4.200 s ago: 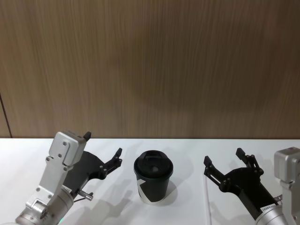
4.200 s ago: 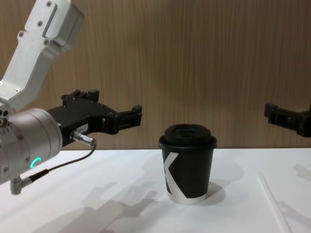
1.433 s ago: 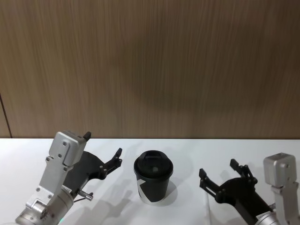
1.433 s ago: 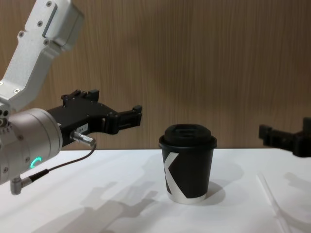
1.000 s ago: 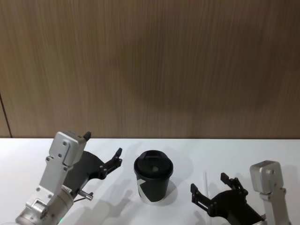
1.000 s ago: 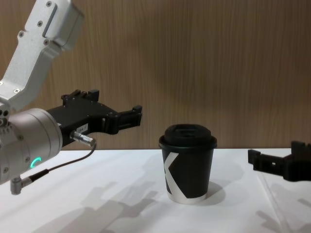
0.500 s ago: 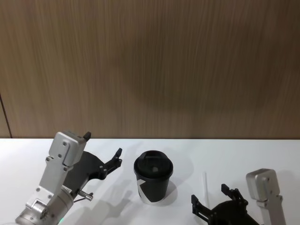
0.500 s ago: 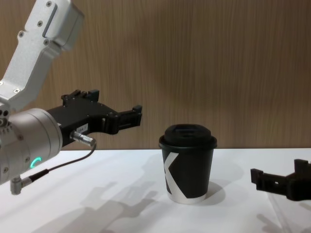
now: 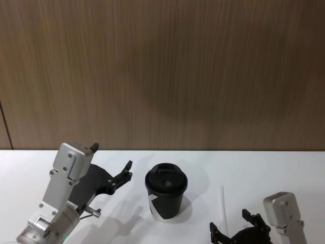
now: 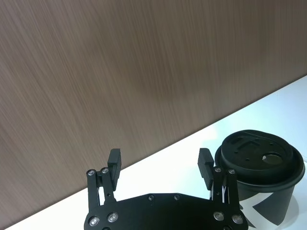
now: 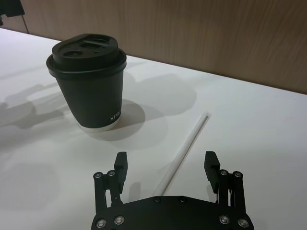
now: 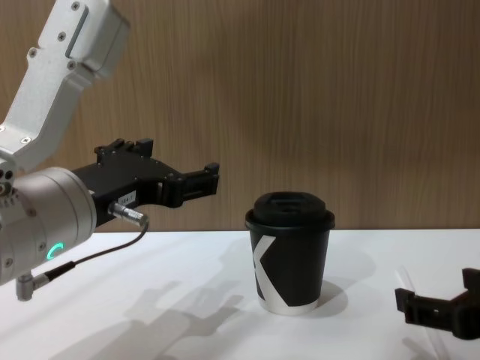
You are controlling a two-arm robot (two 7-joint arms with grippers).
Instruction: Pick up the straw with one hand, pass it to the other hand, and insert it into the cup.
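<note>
The black lidded cup (image 9: 166, 195) with its white K mark (image 12: 262, 259) stands mid-table. To its right the thin white straw (image 9: 222, 203) lies flat on the white table. My right gripper (image 9: 231, 221) hangs low over the straw's near end, open, one finger on each side of the straw (image 11: 189, 141) and nothing between them. The right gripper (image 12: 439, 300) is low at the right in the chest view. My left gripper (image 9: 111, 156) hovers open to the left of the cup (image 10: 261, 167), higher than the lid, holding nothing.
The white table (image 9: 264, 168) runs back to a wood-panel wall (image 9: 162, 76). Bare table surface lies around the cup (image 11: 91, 86) and to the right of the straw.
My right gripper has dropped lower, coming down over the straw while staying open. The left arm, the cup and the straw have not moved.
</note>
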